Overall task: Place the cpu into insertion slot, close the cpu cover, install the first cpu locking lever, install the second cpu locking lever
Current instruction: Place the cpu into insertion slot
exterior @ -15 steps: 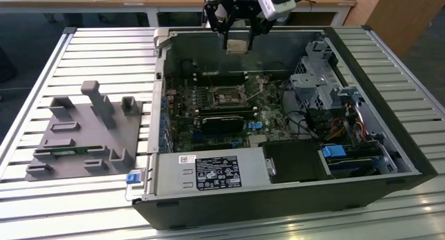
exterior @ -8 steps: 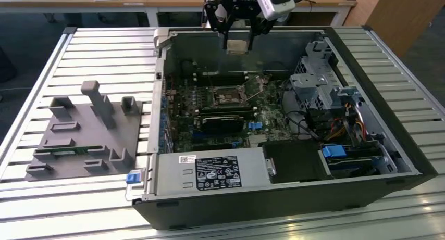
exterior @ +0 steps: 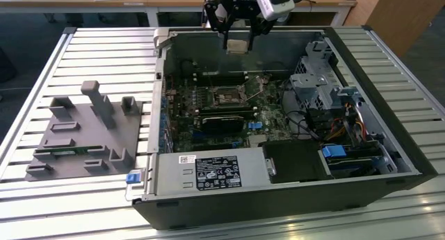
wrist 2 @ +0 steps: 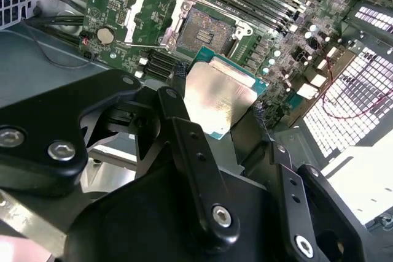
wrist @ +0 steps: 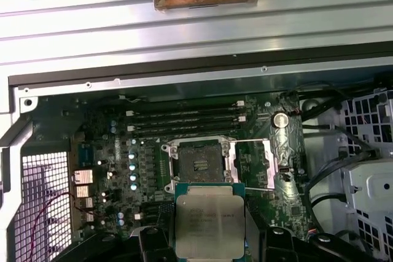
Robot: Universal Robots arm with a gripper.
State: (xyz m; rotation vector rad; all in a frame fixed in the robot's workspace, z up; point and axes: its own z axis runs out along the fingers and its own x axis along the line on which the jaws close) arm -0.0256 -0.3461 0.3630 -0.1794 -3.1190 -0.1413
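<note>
Gripper (wrist 2: 218, 93) linkage, black, sits closest to the lens in the second wrist view. Its two fingers (wrist 2: 178, 73) are clamped on opposite edges of the cpu (wrist 2: 218, 99), so it is closed on the chip, with the gap just the chip's width. The pale metal face is toward the camera in both wrist views, with a green edge showing round it.

Exterior view: gripper and cpu (exterior: 237, 46) hang at upper middle of the frame, near the far wall of the open computer case (exterior: 278, 203) and well above the motherboard (exterior: 208, 138). The chip touches nothing but the fingers.

The insertion slot (exterior: 227, 98) is at frame centre, below the chip in the picture. In the first wrist view the insertion slot (wrist: 199, 165) is empty, dark centre bare inside its silver rim. The cpu cover (wrist: 253, 164) is swung open and lies flat just beside the socket, its window over green board. The cover in the second wrist view (wrist 2: 147, 19) reads the same.

Step in hand, as I judge it: the first one, carrying the chip to the socket. Nothing is seated, and the later steps are not begun.

What placing calls for: chip square to the socket rim, kept level, lowered straight without scraping the contacts. Tilt or a corner catching the rim is the risk.

Also there: a grey fixture tray (exterior: 83, 141) at the exterior view's left, on the slatted table (exterior: 70, 214).
</note>
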